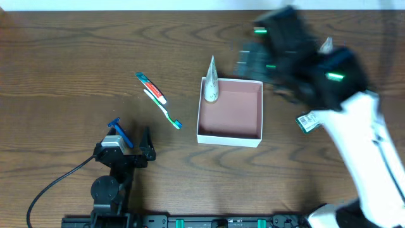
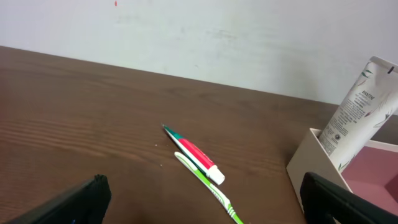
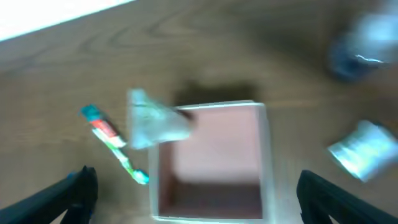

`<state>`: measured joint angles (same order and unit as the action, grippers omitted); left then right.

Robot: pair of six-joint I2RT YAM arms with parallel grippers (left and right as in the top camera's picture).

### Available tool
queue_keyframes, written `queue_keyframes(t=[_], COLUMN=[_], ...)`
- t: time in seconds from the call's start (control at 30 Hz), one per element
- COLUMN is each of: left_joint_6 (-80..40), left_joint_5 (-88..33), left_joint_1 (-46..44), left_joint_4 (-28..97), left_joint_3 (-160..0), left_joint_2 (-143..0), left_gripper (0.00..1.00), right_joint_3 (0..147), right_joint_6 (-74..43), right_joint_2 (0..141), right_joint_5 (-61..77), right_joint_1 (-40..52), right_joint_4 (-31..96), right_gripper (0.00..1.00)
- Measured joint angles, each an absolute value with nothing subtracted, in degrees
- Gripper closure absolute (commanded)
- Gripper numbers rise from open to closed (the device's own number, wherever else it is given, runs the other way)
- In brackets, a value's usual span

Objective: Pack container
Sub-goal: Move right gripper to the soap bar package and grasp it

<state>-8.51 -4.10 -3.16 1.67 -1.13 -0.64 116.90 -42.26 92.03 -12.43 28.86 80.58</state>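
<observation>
The container is a square white box with a pinkish floor at mid-table. It also shows in the left wrist view and the right wrist view. A white tube stands leaning in its far-left corner. A red and green toothpaste and a green toothbrush lie left of it. A blue razor lies by my left gripper, which is open and empty. My right gripper is blurred above the box's far-right side, open and empty.
A green-labelled sachet lies right of the box, and it looks silvery in the right wrist view. A blurred bluish item lies farther back right. A black cable runs from the left arm's wrist.
</observation>
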Motion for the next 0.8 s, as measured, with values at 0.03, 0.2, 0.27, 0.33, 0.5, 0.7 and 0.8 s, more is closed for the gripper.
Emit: queue_keyframes(t=[0.03, 0.2, 0.27, 0.33, 0.5, 0.7, 0.8], left_joint_6=[-8.5, -8.5, -8.5, -8.5, -8.5, -8.5, -8.5], left_joint_5=[-4.1, -4.1, -4.1, -4.1, -4.1, -4.1, -4.1], left_joint_1=[-3.2, -3.2, -3.2, -3.2, -3.2, -3.2, -3.2], left_joint_4=[1.7, 1.7, 1.7, 1.7, 1.7, 1.7, 1.7], left_joint_3=[-1.1, -1.1, -1.1, -1.1, -1.1, -1.1, -1.1], left_joint_2=[-0.6, -0.6, -0.6, -0.6, -0.6, -0.6, -0.6], left_gripper=[0.02, 0.02, 0.02, 0.02, 0.02, 0.02, 0.02], right_joint_3=[117.1, 114.1, 110.7, 106.1, 92.8, 79.3, 74.7], right_joint_6=[-43.0, -45.0, -45.7, -46.6, -48.4, -49.1, -49.2], right_joint_2=[90.9, 90.6, 91.0, 91.5, 91.9, 92.3, 92.3], right_joint_5=[-12.8, -13.5, -13.5, -13.3, -10.5, -6.9, -6.1], right_joint_1=[26.3, 15.4, 11.7, 8.5, 2.5, -1.6, -2.3], right_joint_4=[83.5, 88.9, 88.3, 87.0, 78.4, 68.4, 64.2], right_gripper=[0.01, 0.01, 0.01, 0.02, 0.03, 0.04, 0.04])
